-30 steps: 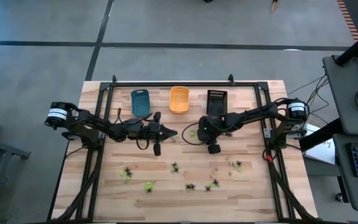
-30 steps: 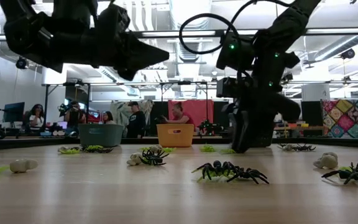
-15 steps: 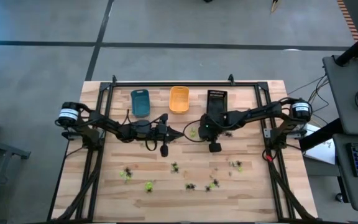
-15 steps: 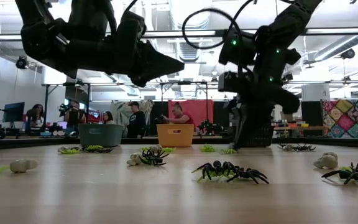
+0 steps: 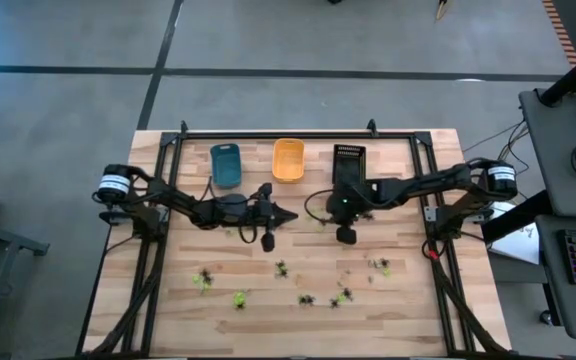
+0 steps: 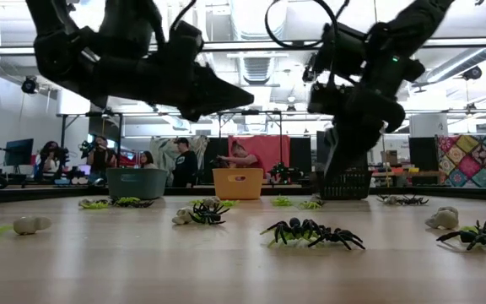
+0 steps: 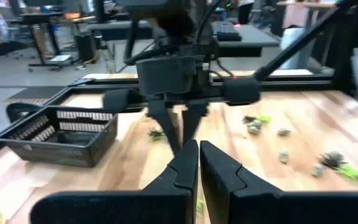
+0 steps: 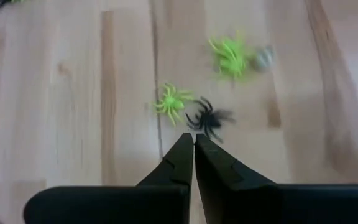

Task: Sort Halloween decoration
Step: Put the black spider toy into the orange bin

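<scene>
right gripper [image 8: 193,144] pinched closed, empty | small black plastic spider [image 8: 209,119] at its 12 o'clock: spread fingers first | left gripper [image 7: 198,152] closed, empty

From above, you could not tell the small figures [image 5: 343,296] near the table's front edge apart by kind. The pale lump [image 8: 265,57] beside a green spider [image 8: 230,55] was blurred.

A grey concrete floor [image 5: 68,110] crossed by dark seams surrounds the light wooden worktop [image 5: 268,285]. Behind it lies an open workshop with bright ceiling lights [image 6: 264,63], a patchwork quilt [image 6: 475,160] and several people [image 6: 99,156] at desks.
</scene>
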`<state>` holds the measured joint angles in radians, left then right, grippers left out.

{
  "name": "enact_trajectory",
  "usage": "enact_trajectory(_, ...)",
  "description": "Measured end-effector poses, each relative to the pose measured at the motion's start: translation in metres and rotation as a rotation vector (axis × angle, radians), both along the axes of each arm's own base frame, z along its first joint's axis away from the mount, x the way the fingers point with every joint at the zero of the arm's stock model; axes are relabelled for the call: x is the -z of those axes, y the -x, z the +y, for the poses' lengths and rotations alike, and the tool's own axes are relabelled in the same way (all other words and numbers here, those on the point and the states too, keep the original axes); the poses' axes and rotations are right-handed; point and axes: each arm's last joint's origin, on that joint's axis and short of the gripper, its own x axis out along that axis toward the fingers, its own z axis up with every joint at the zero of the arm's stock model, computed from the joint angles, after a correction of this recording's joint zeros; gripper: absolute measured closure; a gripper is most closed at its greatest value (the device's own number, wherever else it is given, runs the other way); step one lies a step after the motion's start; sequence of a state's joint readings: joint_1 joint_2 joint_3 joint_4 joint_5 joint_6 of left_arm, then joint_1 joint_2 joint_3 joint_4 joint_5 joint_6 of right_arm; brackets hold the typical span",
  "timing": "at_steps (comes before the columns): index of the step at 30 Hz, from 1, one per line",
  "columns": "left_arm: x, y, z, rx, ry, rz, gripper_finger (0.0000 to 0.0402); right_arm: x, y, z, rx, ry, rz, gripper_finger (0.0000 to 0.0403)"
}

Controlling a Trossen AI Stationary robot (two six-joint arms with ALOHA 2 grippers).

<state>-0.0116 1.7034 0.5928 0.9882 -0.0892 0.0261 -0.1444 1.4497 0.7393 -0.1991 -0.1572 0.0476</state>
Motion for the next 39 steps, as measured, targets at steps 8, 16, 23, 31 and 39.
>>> enact_trajectory(8, 0.012, -0.041, 0.0, 0.007, -0.056, 0.254, 0.0402, 0.003, 0.012, 0.008, 0.305, -0.224, 0.007, 0.0394)
enact_trajectory(16, 0.028, -0.063, 0.005, 0.016, -0.114, 0.328, 0.0402, 0.004, 0.013, 0.012, 0.535, -0.317, 0.036, 0.0394)
enact_trajectory(23, 0.046, -0.087, 0.004, 0.039, -0.094, 0.354, 0.0402, 0.006, 0.015, 0.013, 0.535, -0.328, 0.069, 0.0368)
enact_trajectory(31, 0.063, -0.092, 0.019, -0.001, -0.073, 0.398, 0.0402, 0.006, 0.011, 0.011, 0.57, -0.269, -0.007, 0.0319)
enact_trajectory(39, 0.069, -0.093, 0.023, 0.009, -0.042, 0.388, 0.0402, 0.011, 0.008, 0.01, 0.646, -0.345, -0.068, 0.0303)
